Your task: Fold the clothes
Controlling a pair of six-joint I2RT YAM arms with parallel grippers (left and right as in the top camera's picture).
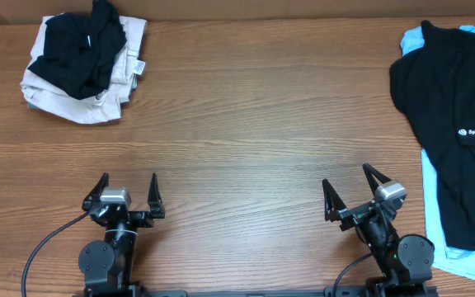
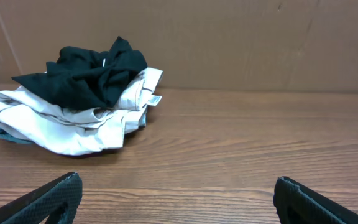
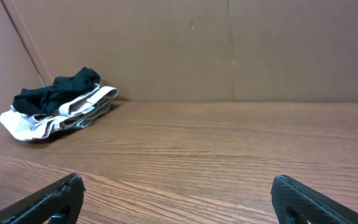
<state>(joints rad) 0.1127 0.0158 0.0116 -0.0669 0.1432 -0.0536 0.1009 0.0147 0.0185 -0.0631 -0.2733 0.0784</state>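
Black two-finger left gripper (image 1: 128,183), jaws wide apart and empty, right gripper (image 1: 346,177) likewise, crumpled black T-shirt (image 1: 81,49) atop bunched beige trousers (image 1: 72,103) at far-left corner of wooden table (image 1: 246,107), white-logoed black shirt (image 1: 452,107) over light-blue garment (image 1: 460,256) at right edge

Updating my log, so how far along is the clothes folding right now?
Done: nothing looks folded. The black T-shirt lies crumpled on the beige trousers; the logo shirt lies spread over the light-blue garment. In hand: nothing; left claw and right claw are open and empty. Left: all the garments.
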